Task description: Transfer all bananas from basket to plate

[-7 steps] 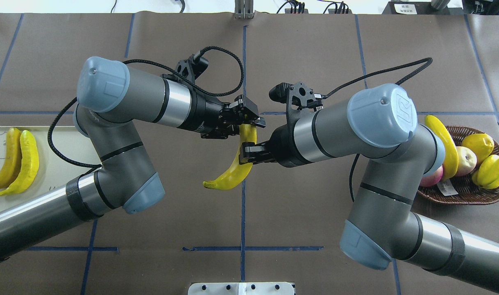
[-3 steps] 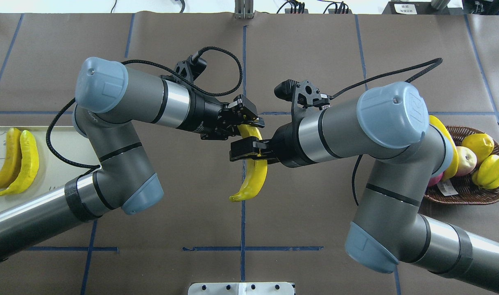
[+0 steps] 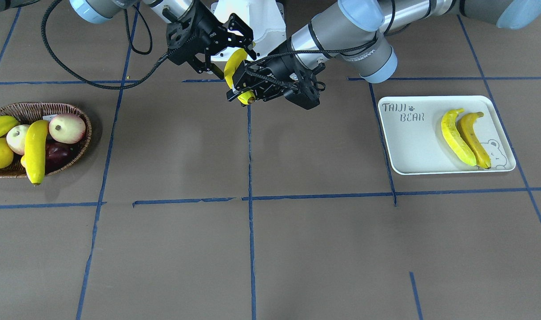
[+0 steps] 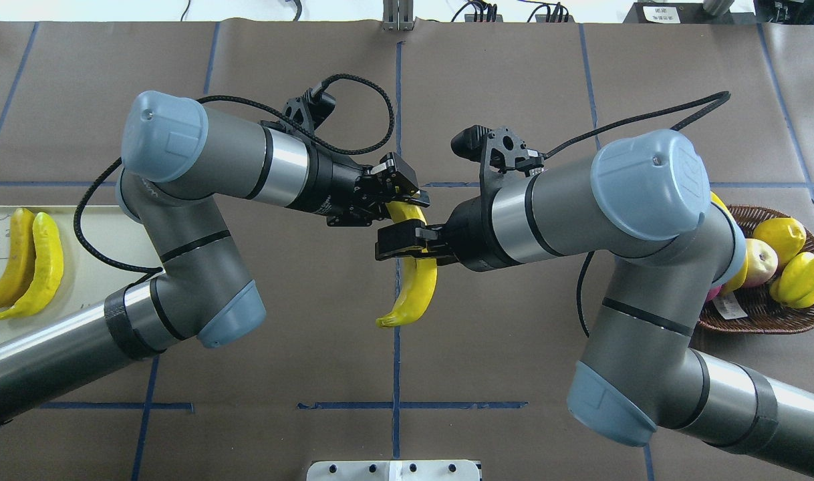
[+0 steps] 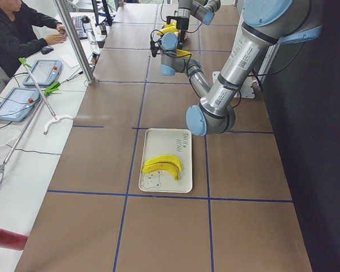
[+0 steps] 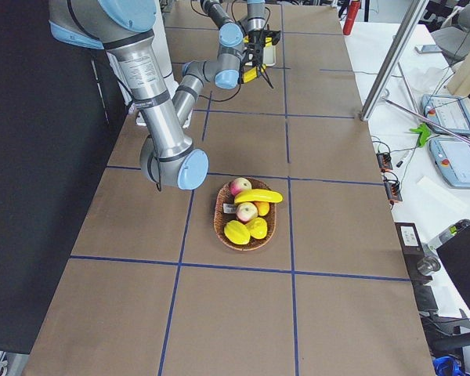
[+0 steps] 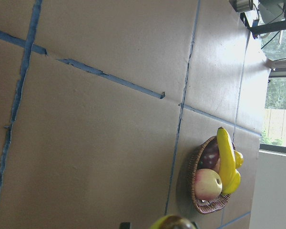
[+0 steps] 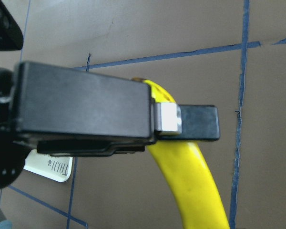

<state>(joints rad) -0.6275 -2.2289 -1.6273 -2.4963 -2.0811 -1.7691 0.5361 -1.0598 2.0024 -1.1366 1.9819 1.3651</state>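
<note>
One banana (image 4: pixel 417 287) hangs in the air over the table's middle, between my two grippers. My left gripper (image 4: pixel 407 200) is shut on its upper end; that dark tip shows in the left wrist view (image 7: pixel 174 223). My right gripper (image 4: pixel 397 244) is open, its jaws spread loosely around the banana's middle (image 8: pixel 190 181). Two bananas (image 3: pixel 457 135) (image 3: pixel 473 138) lie side by side on the plate (image 3: pixel 410 146). One banana (image 3: pixel 35 149) lies across the wicker basket (image 3: pixel 39 106), partly hidden by my right arm in the overhead view.
The basket also holds apples (image 3: pixel 66 127), a lemon (image 4: pixel 778 237) and a yellow-green pointed fruit (image 4: pixel 798 280). Blue tape lines cross the brown table. An operator (image 5: pixel 14 31) sits beyond the table's far edge with tablets.
The banana swung from a slant to nearly straight down, pivoting at its upper end in the left gripper. The right gripper's jaws opened off it and the right arm shifted slightly.
</note>
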